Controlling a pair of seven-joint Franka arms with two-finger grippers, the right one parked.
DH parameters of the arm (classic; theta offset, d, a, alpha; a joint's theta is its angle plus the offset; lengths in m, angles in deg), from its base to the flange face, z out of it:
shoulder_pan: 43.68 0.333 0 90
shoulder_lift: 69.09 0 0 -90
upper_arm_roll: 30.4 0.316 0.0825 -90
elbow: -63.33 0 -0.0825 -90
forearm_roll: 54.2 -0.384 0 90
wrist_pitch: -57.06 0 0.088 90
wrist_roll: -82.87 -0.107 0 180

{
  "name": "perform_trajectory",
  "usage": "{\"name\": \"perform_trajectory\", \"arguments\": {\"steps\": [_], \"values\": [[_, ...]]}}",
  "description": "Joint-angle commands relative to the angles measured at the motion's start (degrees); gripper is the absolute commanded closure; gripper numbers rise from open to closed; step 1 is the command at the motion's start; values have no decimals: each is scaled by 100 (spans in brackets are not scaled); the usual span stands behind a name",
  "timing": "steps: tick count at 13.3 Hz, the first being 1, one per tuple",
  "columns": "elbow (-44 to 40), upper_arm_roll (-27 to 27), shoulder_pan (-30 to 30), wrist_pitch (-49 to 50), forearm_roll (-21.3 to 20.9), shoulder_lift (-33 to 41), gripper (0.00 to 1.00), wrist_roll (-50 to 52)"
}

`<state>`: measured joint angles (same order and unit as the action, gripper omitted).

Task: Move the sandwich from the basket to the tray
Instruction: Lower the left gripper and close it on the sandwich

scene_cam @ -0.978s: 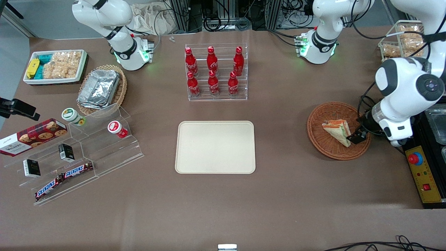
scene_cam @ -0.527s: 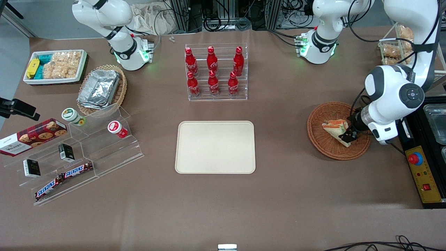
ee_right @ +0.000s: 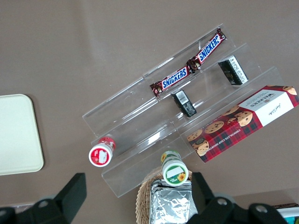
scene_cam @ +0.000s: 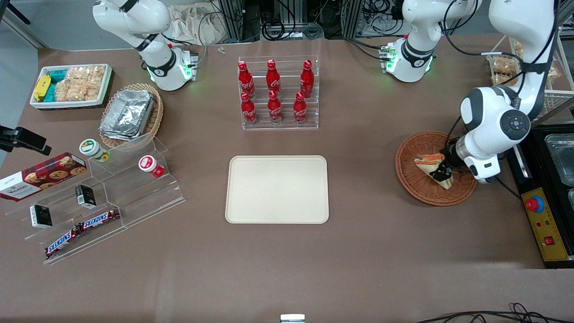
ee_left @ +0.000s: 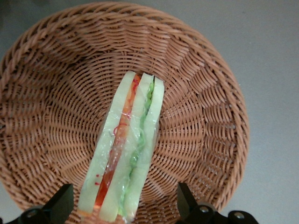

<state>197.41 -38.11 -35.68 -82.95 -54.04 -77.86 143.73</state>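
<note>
The sandwich [scene_cam: 429,165] is a wrapped wedge with pale bread and orange and green filling. It lies in the round reddish-brown wicker basket [scene_cam: 415,190] toward the working arm's end of the table. It also shows in the left wrist view [ee_left: 128,154], standing on edge on the basket's weave [ee_left: 205,116]. My left gripper [scene_cam: 441,172] hangs low over the basket and is open [ee_left: 124,207]. Its two black fingertips [ee_left: 63,203] stand on either side of the sandwich's wide end, with a gap on one side. The cream tray [scene_cam: 277,189] lies empty at the table's middle.
A clear rack of red cola bottles [scene_cam: 278,92] stands farther from the front camera than the tray. A yellow control box with a red button [scene_cam: 540,220] and a black-rimmed bin [scene_cam: 558,152] lie beside the basket. Clear snack shelves [scene_cam: 98,197] are toward the parked arm's end.
My left gripper has moved down toward the basket, over the sandwich's wide end. The sandwich and basket have stayed in place.
</note>
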Motion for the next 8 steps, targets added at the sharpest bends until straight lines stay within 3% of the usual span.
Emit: {"name": "perform_trajectory", "arguments": {"steps": [1, 3, 4, 5, 6, 8], "values": [[224, -29, 0, -456, 10, -71, 0, 84], [171, -29, 9, -649, 27, -168, 6, 92], [154, -20, 17, -711, 36, -203, 29, 101], [136, -20, 17, -729, 36, -204, 60, 93], [119, -20, 26, -730, 19, -186, 98, 14], [110, -29, 17, -730, -164, -151, 100, -4]]}}
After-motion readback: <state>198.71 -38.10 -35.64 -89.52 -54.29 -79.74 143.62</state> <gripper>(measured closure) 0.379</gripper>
